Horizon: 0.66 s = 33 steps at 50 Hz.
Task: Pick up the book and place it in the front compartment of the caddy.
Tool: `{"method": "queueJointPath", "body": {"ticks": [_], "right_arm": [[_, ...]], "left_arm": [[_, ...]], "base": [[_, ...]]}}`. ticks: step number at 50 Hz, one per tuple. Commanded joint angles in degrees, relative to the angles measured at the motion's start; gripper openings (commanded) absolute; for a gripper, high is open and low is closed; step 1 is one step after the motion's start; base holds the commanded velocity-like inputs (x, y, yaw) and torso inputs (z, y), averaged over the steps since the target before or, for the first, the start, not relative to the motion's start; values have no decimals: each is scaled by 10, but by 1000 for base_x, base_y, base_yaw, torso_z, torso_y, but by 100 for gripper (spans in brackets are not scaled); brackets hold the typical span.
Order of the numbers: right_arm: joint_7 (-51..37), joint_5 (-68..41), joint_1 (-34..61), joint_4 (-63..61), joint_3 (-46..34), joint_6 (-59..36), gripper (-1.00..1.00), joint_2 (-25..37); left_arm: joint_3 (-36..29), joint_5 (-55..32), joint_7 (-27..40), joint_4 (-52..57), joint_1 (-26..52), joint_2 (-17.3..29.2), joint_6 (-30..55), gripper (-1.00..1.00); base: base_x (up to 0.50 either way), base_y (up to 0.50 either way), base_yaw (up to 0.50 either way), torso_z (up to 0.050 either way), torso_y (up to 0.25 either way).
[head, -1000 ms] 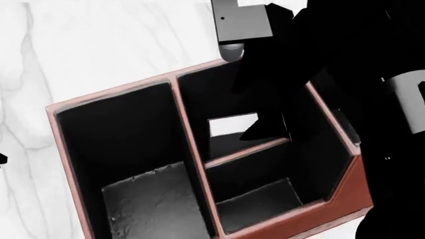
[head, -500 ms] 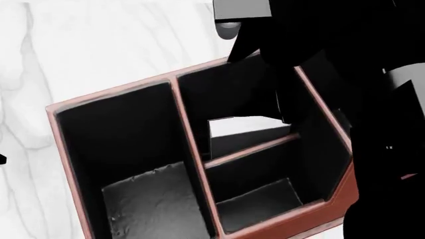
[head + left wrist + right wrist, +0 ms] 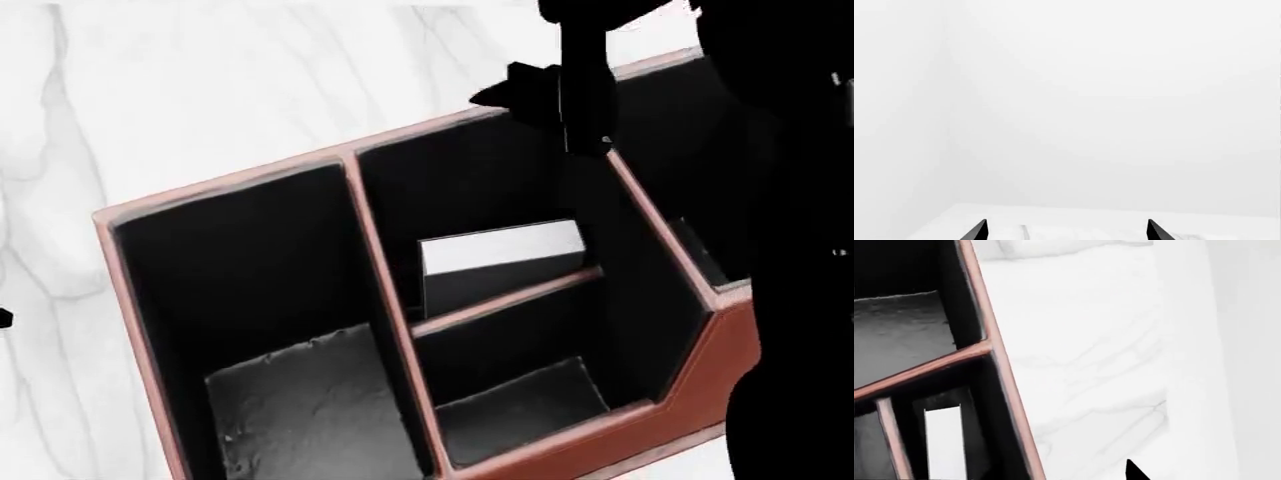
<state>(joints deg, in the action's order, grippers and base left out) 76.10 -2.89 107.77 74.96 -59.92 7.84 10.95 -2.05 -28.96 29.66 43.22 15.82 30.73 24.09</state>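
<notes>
I see the white marbled worktop [image 3: 227, 90] filling most of the head view, with the reddish-brown caddy [image 3: 721, 360] sitting on it and taking up the lower centre. Its long full-length cell runs down the left side in that view, and two short cells sit beside it, split by a thin crosswise divider. My right arm shows as a black mass along the right edge, reaching over the caddy's far rim. The book [image 3: 501, 246] stands inside the far short compartment [image 3: 467, 190], leaning against the divider, with its white page edges facing up; the right wrist view shows the same pale strip [image 3: 944, 442] down in the cell. For the right end effector [image 3: 561, 95] I cannot tell whether it is released or clenched, but it is clear of the book. The left end effector [image 3: 1064, 231] is spread wide, grasping nothing, its two tips over bare worktop.
</notes>
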Motion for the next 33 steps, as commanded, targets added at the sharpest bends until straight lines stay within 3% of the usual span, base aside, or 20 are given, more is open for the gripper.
{"method": "queueJointPath", "body": {"ticks": [1,10,21,33], "right_arm": [[-104,27,53,0,92,-6,100,22],[-127,27,63,0,103,-10,100,34],[-219,25,71,0,126,-18,100,49],[-311,-14,62,0,223,6,100,65]], "left_arm": [[-3,1,1,0,0,0,-1,100],[-3,0,3,2,0,1,0,100],[-5,0,3,2,-1,2,-1,100],[-9,0,3,0,3,3,-1,100]], "base": [[0,0,0,0,0],[0,0,0,0,0],[0,0,0,0,0],[0,0,0,0,0]]}}
